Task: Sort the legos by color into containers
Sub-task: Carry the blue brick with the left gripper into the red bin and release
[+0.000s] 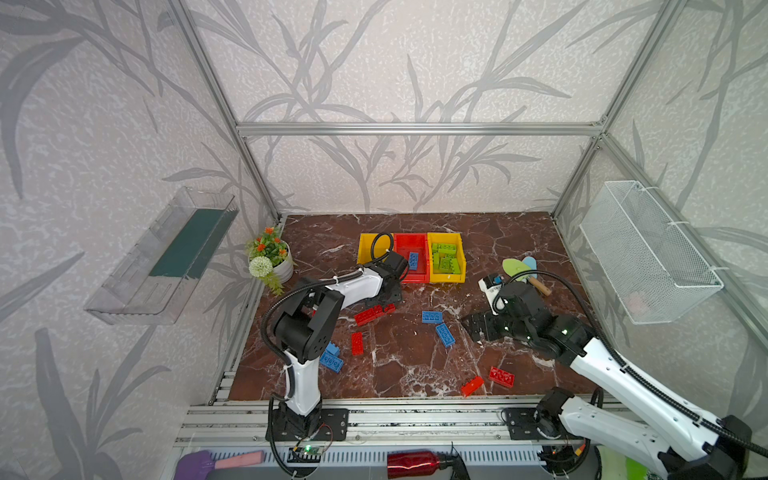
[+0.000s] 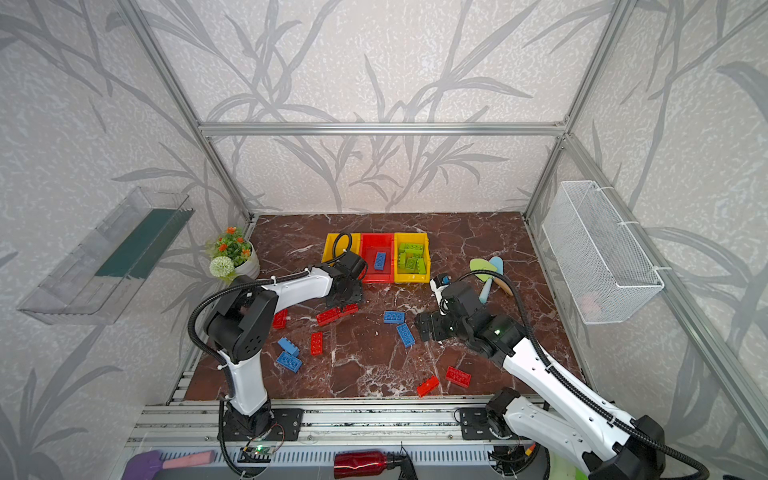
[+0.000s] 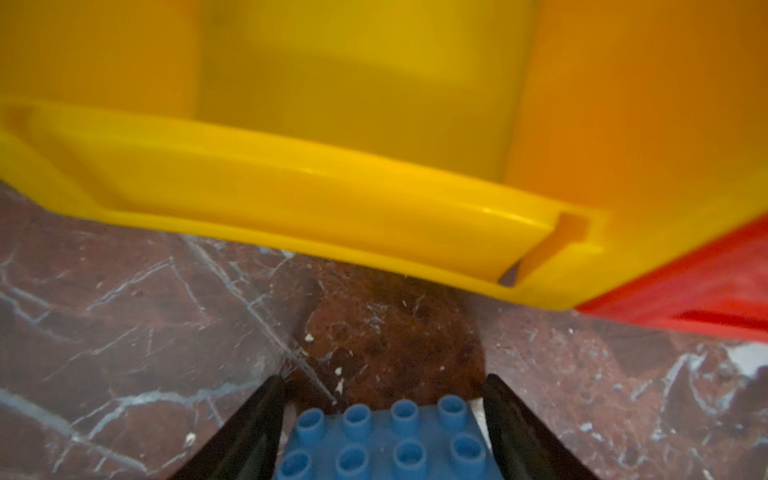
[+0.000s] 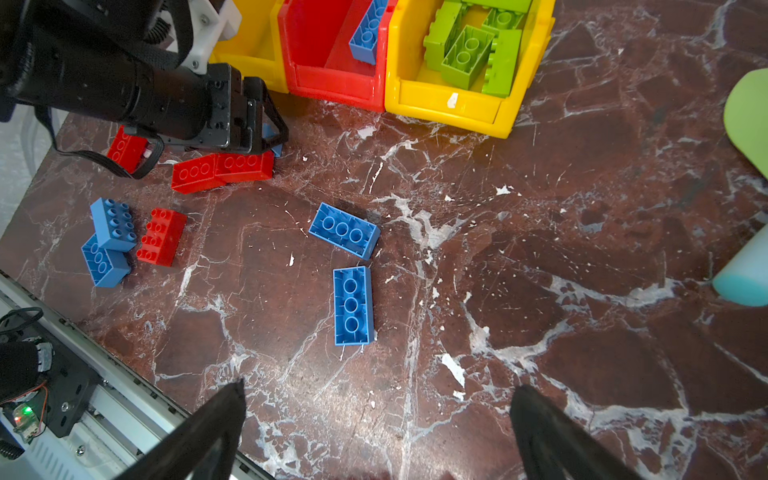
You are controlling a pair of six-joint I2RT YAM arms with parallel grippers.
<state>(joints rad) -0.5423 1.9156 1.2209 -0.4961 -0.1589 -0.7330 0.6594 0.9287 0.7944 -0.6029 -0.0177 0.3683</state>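
Observation:
My left gripper [image 3: 384, 380] is closing on a blue lego [image 3: 386, 444], studs up, low over the table just in front of the left yellow container [image 3: 291, 199]. In both top views it [image 1: 388, 295] sits beside red legos [image 1: 365, 316]. The red container [image 1: 411, 241] holds one blue lego [image 1: 413, 261]. The right yellow container [image 1: 446, 278] holds several green legos [image 1: 446, 257]. My right gripper [image 4: 376, 390] is open and empty, hovering near two blue legos [image 4: 353, 305] [image 4: 344, 230]. More red legos [image 1: 500, 376] and blue legos [image 1: 331, 361] lie loose.
A potted plant [image 1: 270, 257] stands at the back left. Spatulas [image 1: 519, 268] lie right of the containers. A wire basket [image 1: 648, 253] and a clear tray [image 1: 166, 257] hang on the side walls.

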